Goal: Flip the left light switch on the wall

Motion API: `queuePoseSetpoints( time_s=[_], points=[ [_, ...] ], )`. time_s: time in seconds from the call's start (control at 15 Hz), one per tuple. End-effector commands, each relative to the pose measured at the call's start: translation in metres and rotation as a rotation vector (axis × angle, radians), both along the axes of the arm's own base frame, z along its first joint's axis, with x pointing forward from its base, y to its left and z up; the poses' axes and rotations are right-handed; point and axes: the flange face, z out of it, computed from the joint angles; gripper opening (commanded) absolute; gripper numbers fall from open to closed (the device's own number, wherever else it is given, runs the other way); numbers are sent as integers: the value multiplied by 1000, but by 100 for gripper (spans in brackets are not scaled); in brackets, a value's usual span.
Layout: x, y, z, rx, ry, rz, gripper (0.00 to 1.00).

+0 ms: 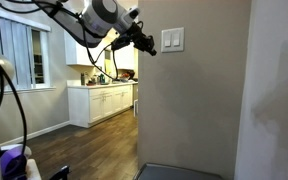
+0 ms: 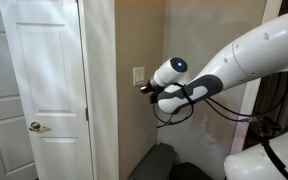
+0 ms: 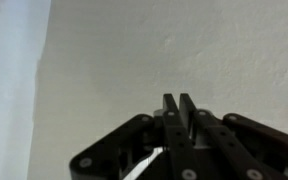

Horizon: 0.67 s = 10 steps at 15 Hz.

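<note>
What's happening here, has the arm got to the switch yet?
The Panda arm holds its pincer up close to the white switch plate on the beige wall. Its fingers are closed together and hold nothing. The wrist view shows only bare wall ahead, and the pictures do not show whether the tip touches the left light switch.

Bright light glows from the far kitchen (image 1: 29, 55), while the wall (image 1: 199, 100) sits in even, dim indoor light. In my wrist view my gripper (image 3: 178, 98) is a dark, soft-edged shape against that grainy wall; every picture is coarse and slightly blurred
</note>
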Motion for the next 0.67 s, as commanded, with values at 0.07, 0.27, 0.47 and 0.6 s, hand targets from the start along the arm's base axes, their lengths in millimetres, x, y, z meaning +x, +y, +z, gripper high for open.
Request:
queuePoseSetpoints(
  time_s=[0.07, 0.27, 0.47, 0.6],
  points=[
    [16, 7, 12, 4, -105, -3, 0],
    [28, 6, 15, -8, -133, -26, 0],
    [40, 1, 16, -21, -151, -60, 0],
    [48, 0, 18, -22, -163, -73, 0]
  ],
)
